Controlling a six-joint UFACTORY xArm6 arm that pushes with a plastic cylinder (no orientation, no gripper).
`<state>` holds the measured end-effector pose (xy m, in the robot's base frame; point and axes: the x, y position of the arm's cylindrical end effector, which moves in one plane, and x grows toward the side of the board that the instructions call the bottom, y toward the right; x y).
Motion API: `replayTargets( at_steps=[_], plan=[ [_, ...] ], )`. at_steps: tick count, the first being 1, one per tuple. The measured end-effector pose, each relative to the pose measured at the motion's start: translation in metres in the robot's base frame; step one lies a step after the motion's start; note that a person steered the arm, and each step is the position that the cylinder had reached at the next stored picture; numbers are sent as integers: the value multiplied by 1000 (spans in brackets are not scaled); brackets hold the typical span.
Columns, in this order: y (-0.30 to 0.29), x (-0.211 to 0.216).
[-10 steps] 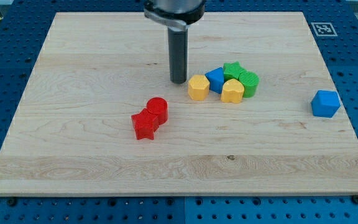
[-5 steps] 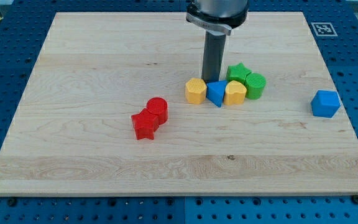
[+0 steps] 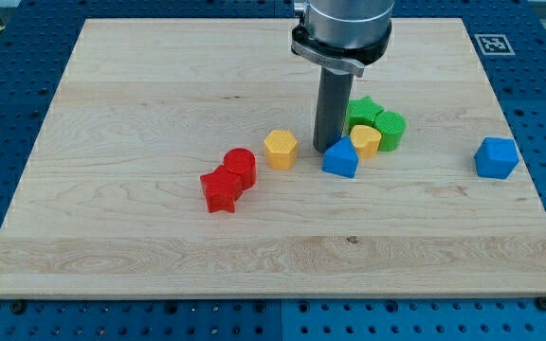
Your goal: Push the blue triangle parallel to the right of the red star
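i am pressing my tip (image 3: 328, 149) against the blue plastic triangle (image 3: 340, 158) from 11 o'clock; no hand, nothing gripped. red plastic star (image 3: 220, 191) is lying at its 8 o'clock. next, i am judging, nudge it toward 6 o'clock.

wooden board (image 3: 112, 114) | red star (image 3: 220, 190) | blue triangle (image 3: 340, 157) | yellow hexagon (image 3: 281, 149) | blue cube (image 3: 496, 157)

Pushed toward the view's bottom: blue triangle (image 3: 340, 158), now just below my tip (image 3: 327, 149); yellow hexagon (image 3: 281, 149) knocked off to its left.
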<state>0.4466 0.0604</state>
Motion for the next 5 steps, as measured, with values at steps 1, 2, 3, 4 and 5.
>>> replayTargets(
  at_steps=[1, 2, 3, 4, 5],
  plan=[
    [-1, 11],
    [5, 24],
    [42, 26],
    [57, 44],
    [55, 29]
  ],
)
